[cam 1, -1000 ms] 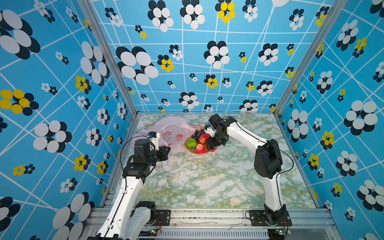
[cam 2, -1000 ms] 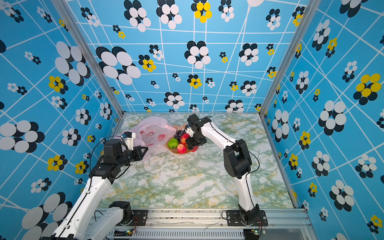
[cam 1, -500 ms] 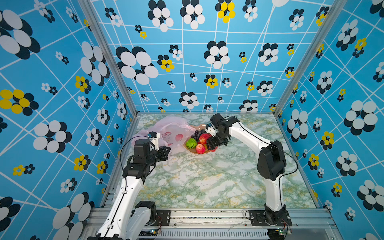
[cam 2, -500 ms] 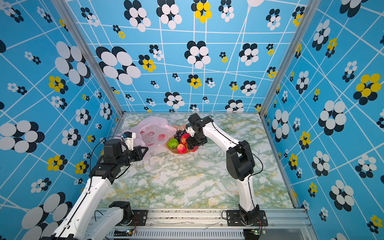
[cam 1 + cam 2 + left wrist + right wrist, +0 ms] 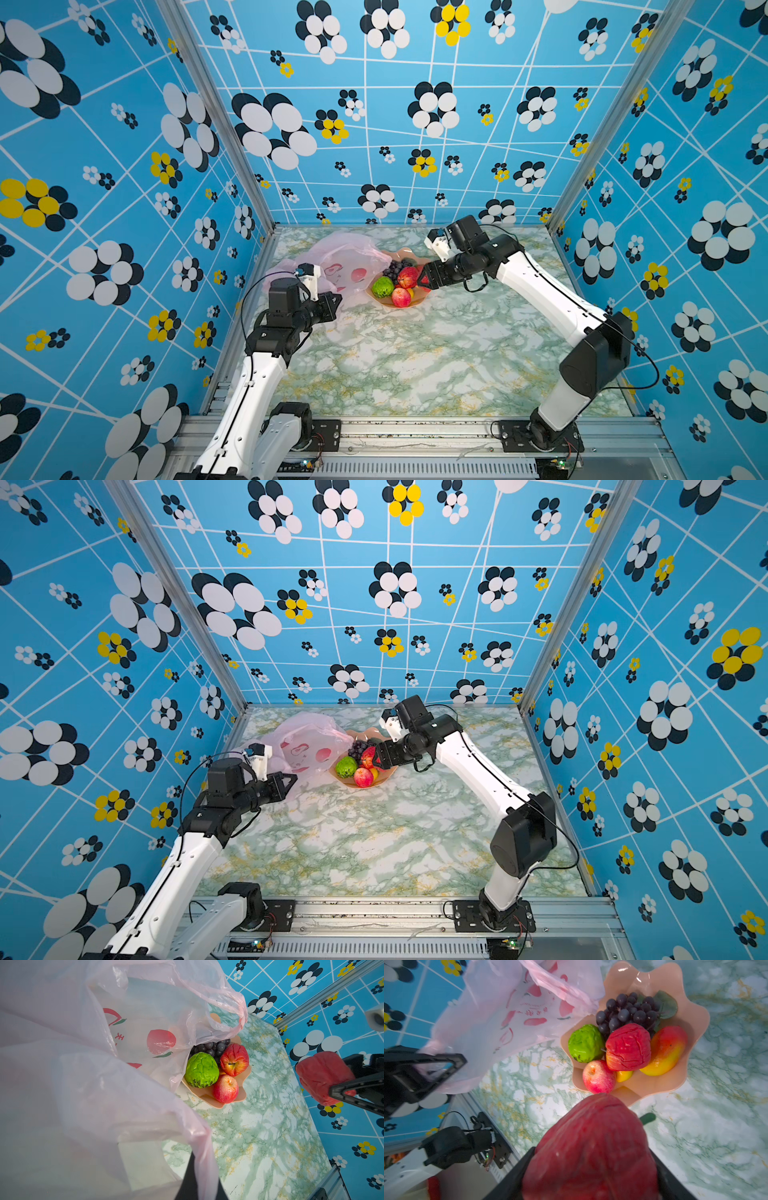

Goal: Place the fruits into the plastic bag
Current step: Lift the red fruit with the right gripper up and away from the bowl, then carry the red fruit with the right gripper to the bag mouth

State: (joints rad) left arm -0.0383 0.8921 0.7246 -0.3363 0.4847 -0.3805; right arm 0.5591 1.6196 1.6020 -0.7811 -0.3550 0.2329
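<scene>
My right gripper (image 5: 591, 1167) is shut on a bumpy red fruit (image 5: 591, 1142) and holds it in the air by the right rim of the peach bowl (image 5: 691, 1022). In the bowl lie purple grapes (image 5: 627, 1012), a bumpy green fruit (image 5: 585, 1043), a wrinkled red apple (image 5: 628, 1047), a smaller apple (image 5: 599, 1077) and a mango-like fruit (image 5: 664, 1049). The pale-pink plastic bag (image 5: 345, 257) lies left of the bowl, its handle draped over the bowl's edge. My left gripper (image 5: 197, 1178) is shut on the bag's near edge and holds it lifted.
The bowl (image 5: 405, 253) stands at the back middle of the marble table (image 5: 415, 353). Blue flowered walls close in the left, back and right sides. An aluminium rail (image 5: 415, 428) with both arm bases runs along the front edge.
The right arm's elbow has swung out to the right and toward the front, while its gripper stays by the bowl with the red fruit. The left arm has not moved.
</scene>
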